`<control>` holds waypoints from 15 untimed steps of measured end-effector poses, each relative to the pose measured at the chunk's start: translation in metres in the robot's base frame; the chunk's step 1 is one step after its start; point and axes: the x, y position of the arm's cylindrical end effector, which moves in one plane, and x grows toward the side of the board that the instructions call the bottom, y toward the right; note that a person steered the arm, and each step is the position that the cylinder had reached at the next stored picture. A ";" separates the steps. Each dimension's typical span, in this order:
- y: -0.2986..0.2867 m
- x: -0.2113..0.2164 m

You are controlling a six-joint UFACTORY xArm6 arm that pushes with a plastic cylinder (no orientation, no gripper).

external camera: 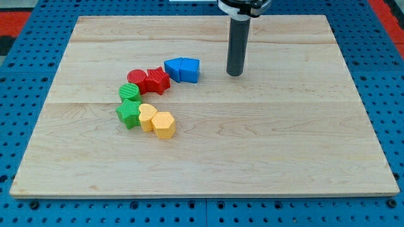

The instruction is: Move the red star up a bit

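The red star [158, 81] lies on the wooden board [265, 145], left of centre. A red round block [136, 78] touches its left side and two blue blocks [182, 69] sit at its upper right. My tip [235, 74] rests on the board to the right of the blue blocks, about a hand's width right of the red star, touching no block. The rod rises straight up from it to the view's top.
Below the red blocks a green round block [129, 92] and a green star [128, 114] form a curve with two yellow blocks [147, 116] [164, 124]. The board lies on a blue pegboard [31, 57].
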 end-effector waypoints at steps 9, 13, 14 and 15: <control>-0.119 0.041; -0.124 0.036; -0.128 0.034; -0.132 0.034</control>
